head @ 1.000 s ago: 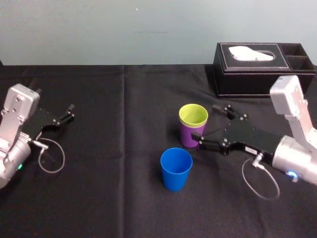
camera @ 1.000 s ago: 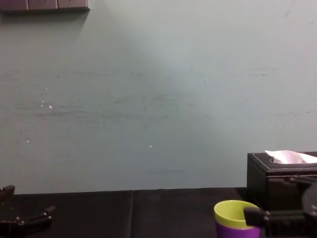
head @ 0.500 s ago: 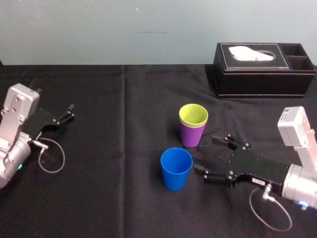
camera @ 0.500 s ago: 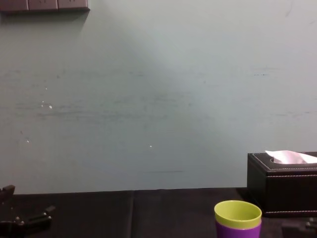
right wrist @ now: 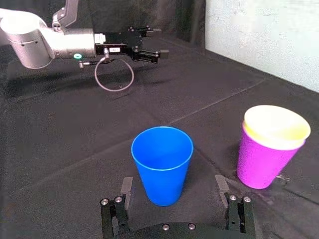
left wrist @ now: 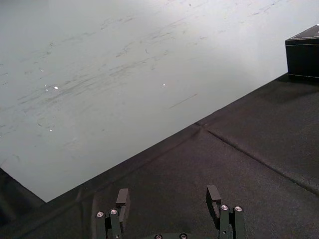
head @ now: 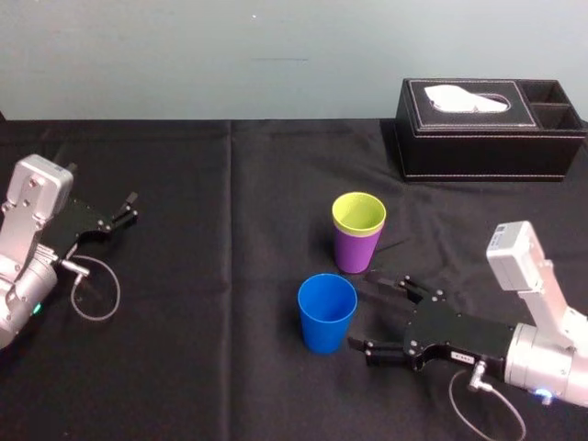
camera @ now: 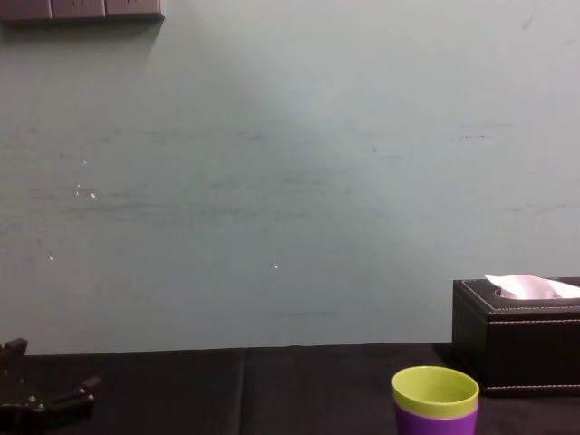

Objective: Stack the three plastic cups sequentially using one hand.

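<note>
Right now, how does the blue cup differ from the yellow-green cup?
The blue cup stands alone on the cloth; the yellow-green cup sits nested in the purple cup. The open right gripper is beside the blue cup, apart from the yellow-green cup. Both stand upright.

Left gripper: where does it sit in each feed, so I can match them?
Head: left gripper, open, at far left.
Chest: left gripper, low at left.
Left wrist: left gripper, close up, facing the wall.
Right wrist: left gripper, far beyond right gripper and blue cup.
Shared landmark: the wall.
</note>
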Tool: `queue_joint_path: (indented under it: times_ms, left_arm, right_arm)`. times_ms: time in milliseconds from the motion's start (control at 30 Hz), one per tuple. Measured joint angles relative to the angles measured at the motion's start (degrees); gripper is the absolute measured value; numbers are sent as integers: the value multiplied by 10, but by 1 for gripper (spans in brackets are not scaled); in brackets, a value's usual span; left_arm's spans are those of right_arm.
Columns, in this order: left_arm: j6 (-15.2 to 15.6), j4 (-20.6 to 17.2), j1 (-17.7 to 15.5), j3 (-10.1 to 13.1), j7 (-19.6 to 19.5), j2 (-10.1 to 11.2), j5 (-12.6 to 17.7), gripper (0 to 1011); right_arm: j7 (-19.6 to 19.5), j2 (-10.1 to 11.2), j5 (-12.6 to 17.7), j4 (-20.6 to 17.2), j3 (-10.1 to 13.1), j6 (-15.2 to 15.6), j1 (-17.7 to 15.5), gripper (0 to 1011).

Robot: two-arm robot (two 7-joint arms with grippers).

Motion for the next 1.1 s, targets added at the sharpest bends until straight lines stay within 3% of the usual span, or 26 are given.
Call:
queue_joint_path:
  times_ms: [467, 1100]
  left_arm:
    - [0, 0, 0, 0, 0, 0, 0, 1011]
    - [0, 0, 0, 0, 0, 0, 0, 1011]
  right_arm:
    - [11, -25, -11, 27, -37, 7, 38, 1003]
    - [8, -63, -18, 75, -62, 3, 79, 1003]
